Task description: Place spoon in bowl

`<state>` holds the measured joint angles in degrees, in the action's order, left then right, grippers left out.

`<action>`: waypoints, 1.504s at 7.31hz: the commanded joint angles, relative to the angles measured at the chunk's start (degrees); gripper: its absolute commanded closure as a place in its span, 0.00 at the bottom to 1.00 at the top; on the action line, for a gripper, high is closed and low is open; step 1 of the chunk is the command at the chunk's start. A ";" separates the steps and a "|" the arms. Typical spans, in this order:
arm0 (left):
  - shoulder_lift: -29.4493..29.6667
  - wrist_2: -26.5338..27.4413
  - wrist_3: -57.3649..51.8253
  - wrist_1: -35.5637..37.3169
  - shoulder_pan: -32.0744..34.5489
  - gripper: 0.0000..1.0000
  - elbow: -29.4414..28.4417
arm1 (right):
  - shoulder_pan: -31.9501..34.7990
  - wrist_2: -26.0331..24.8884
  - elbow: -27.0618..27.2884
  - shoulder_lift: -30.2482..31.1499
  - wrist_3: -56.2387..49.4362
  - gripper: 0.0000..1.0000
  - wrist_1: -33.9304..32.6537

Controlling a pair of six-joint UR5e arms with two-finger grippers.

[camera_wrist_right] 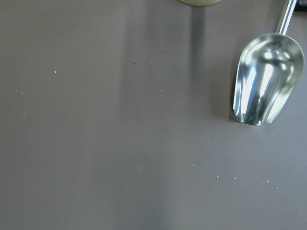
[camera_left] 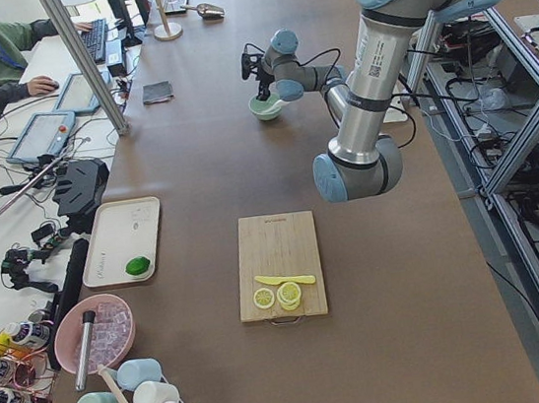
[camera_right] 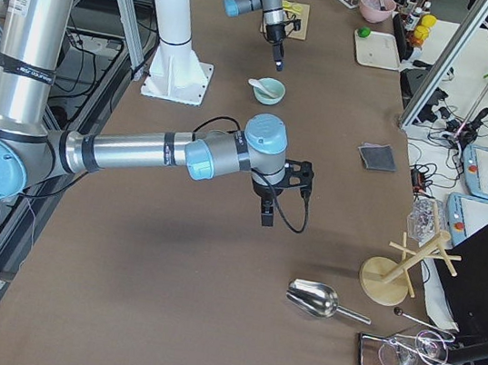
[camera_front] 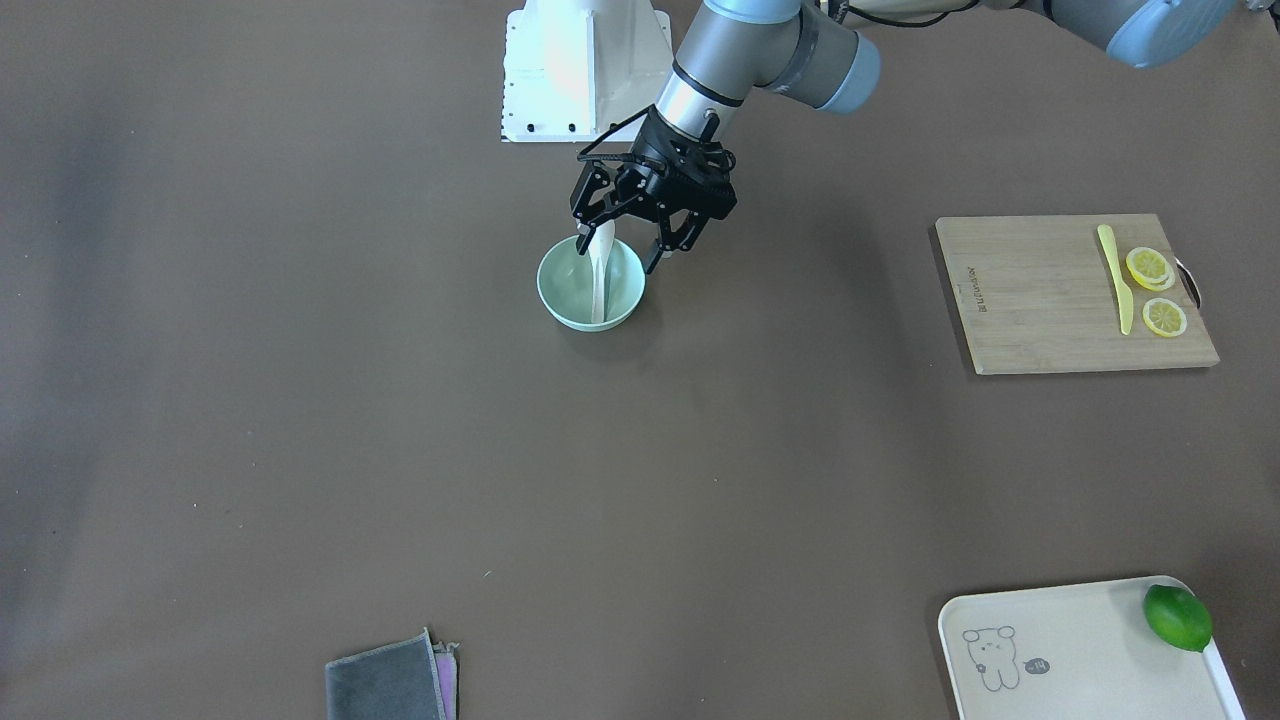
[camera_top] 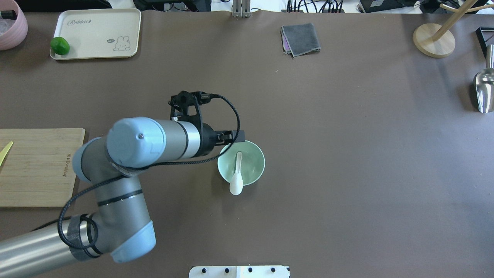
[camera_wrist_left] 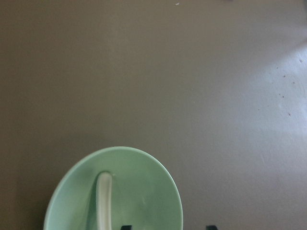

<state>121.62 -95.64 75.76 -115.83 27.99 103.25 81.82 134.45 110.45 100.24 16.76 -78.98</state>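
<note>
The pale mint-green bowl [camera_front: 590,285] stands on the brown table near the robot's base. The white spoon [camera_front: 600,270] rests in it, handle tip inside and scoop leaning over the rim on the robot's side; it also shows in the overhead view [camera_top: 236,173]. My left gripper [camera_front: 620,250] hovers just above the bowl's rim, jaws spread, not gripping the spoon. In the left wrist view the bowl [camera_wrist_left: 144,191] and spoon handle [camera_wrist_left: 103,201] lie below two separated fingertips [camera_wrist_left: 125,227]. My right gripper [camera_right: 266,210] shows only in the exterior right view, over bare table; I cannot tell its state.
A wooden cutting board [camera_front: 1040,300] with a yellow knife [camera_front: 1116,278] and lemon slices is on my left. A cream tray [camera_front: 1080,650] holds a lime [camera_front: 1177,617]. A grey cloth [camera_front: 390,680] lies at the far edge. A metal scoop [camera_wrist_right: 266,81] lies under my right wrist.
</note>
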 commanded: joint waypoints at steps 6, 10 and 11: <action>-22.69 -23.20 -54.83 35.87 35.78 0.01 10.14 | 1.06 -5.69 -3.92 4.70 -0.15 0.00 -0.03; -32.74 -43.85 -55.54 30.93 51.46 0.01 5.29 | 0.97 -5.16 -4.80 4.35 0.20 0.00 -0.03; -35.02 -44.80 -55.72 30.41 51.47 0.01 6.94 | 0.97 -5.16 -4.80 4.26 0.29 0.00 -0.03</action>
<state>89.43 -135.96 20.13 -84.84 78.33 109.30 82.81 129.29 105.70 104.59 16.92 -79.00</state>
